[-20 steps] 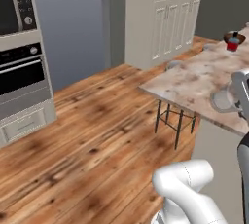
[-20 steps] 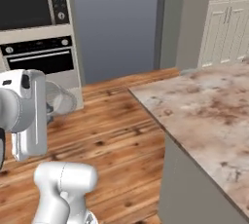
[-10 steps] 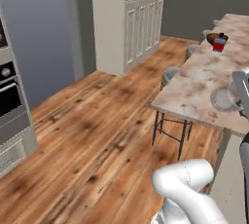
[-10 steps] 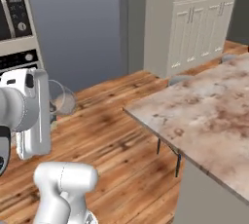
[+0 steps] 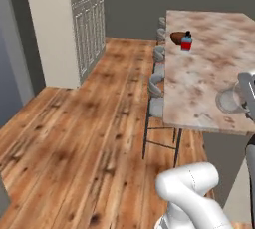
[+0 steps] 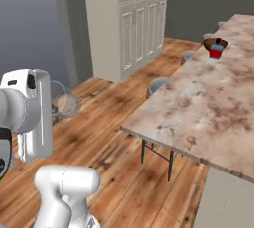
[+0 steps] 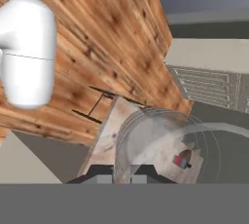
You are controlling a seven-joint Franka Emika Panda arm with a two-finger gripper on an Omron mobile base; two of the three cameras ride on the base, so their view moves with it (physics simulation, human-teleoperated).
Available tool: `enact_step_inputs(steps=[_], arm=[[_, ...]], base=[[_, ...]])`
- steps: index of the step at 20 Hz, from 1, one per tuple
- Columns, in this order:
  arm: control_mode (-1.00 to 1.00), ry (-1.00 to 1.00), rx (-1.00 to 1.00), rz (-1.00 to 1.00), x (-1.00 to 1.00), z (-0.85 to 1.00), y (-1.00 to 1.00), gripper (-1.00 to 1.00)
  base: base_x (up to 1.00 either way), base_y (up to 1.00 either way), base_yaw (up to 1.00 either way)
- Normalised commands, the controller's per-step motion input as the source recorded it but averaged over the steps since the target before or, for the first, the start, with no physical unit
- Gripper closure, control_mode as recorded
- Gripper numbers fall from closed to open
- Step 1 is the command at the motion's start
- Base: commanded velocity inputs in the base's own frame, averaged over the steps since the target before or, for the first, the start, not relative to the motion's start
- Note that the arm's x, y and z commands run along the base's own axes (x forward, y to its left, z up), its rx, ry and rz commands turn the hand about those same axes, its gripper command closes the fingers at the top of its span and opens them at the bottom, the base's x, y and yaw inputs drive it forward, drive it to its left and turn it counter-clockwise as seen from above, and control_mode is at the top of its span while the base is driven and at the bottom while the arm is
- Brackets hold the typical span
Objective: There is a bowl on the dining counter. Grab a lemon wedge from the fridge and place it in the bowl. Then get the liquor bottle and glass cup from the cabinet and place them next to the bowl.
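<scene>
Left base view: the whole scene has swung since half a second ago because the base has turned, so the oven wall is gone and the table (image 5: pixel 209 73) now runs straight away from the camera. The bowl (image 5: pixel 178 37) and the bottle (image 5: pixel 187 42) stand touching or just beside each other at the table's far part, near its left edge. The end effector (image 5: pixel 244 104) at the right edge is clamped on the glass (image 5: pixel 229 100), seen over the near end of the table. Grey stools (image 5: pixel 157 81) line the table's left edge; the wooden floor (image 5: pixel 84 133) lies open to the left, up to the tall cream cabinet (image 5: pixel 69 24)

Right base view: the glass (image 6: pixel 63 104) hangs beside the white arm over the floor, well apart from the table's near corner (image 6: pixel 130 127). Bowl (image 6: pixel 215 42) and bottle (image 6: pixel 216 51) sit far off

Hand view: the glass (image 7: pixel 151 142) lies across the fingertips (image 7: pixel 99 174), the bottle (image 7: pixel 183 159) seen through it
</scene>
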Motion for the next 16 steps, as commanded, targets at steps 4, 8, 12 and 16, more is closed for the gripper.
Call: enact_step_inputs(steps=[4, 8, 12, 16], arm=[[1.00, 0.00, 0.00, 0.00, 0.00, 0.00, 0.00, 1.00], [1.00, 0.00, 0.00, 0.00, 0.00, 0.00, 0.00, 1.00], [1.00, 0.00, 0.00, 0.00, 0.00, 0.00, 0.00, 1.00], [1.00, 0.00, 0.00, 0.00, 0.00, 0.00, 0.00, 1.00]], base=[[0.83, 0.70, -0.57], [0.97, 0.83, -0.46], [1.00, 0.95, -0.34], [1.00, 0.91, -0.35]])
